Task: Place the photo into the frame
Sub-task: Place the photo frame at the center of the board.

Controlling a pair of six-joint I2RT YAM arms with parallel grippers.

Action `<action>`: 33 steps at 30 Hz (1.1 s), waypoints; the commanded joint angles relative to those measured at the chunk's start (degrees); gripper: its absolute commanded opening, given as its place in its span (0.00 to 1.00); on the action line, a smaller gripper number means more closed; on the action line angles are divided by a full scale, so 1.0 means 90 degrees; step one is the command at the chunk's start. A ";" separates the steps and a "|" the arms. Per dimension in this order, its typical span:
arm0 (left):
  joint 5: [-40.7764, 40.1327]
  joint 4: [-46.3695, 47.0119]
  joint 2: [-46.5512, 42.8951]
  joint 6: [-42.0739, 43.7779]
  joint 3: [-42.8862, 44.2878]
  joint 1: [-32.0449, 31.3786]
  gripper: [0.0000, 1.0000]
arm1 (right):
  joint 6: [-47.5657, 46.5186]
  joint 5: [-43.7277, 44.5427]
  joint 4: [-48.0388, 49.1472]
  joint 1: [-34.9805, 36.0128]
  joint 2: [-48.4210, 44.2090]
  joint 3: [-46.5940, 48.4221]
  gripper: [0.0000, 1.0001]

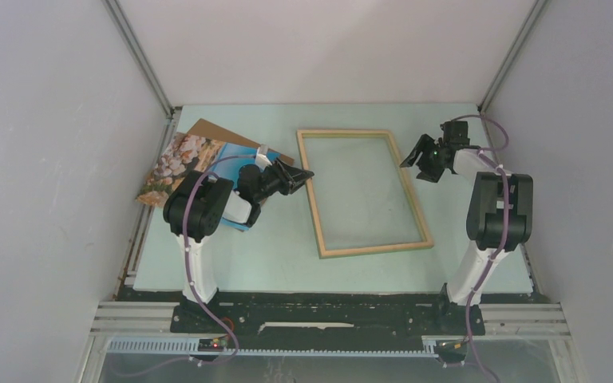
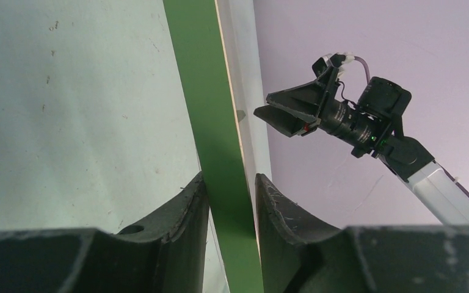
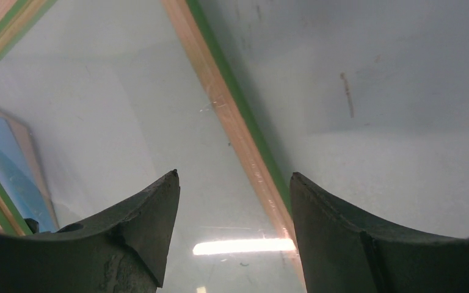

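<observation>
The frame (image 1: pixel 363 191) lies in the middle of the table with its pale wood side up and its clear pane showing the mat. My left gripper (image 1: pixel 305 173) is at the frame's left edge. In the left wrist view the fingers (image 2: pixel 231 180) are closed around the green edge of the frame (image 2: pixel 210 91). The photo (image 1: pixel 183 159), rocky end to the far left, lies at the left, partly hidden under my left arm. My right gripper (image 1: pixel 415 167) is open and empty, just above the frame's right edge (image 3: pixel 220 104), with the wood strip between its fingers (image 3: pixel 233 177).
A brown backing board (image 1: pixel 223 132) lies under the photo at the back left. Grey walls close in the table on the left, right and back. The right gripper shows in the left wrist view (image 2: pixel 293 113). A strip of blue photo (image 3: pixel 12 171) shows through the pane.
</observation>
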 commanded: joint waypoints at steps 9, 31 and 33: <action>0.0376 0.0441 -0.0271 0.0265 0.0125 0.0076 0.39 | -0.0125 -0.0121 0.0273 -0.0456 0.0203 -0.0049 0.73; -0.0458 -0.2986 -0.0873 0.0869 0.0502 0.0144 0.63 | 0.0222 -0.0733 0.0230 -0.0540 0.0741 -0.0047 0.68; -0.0721 -0.3868 -0.1133 0.1305 0.0615 0.0144 0.67 | 0.0126 -0.0367 0.0118 -0.0497 0.0552 -0.0049 0.69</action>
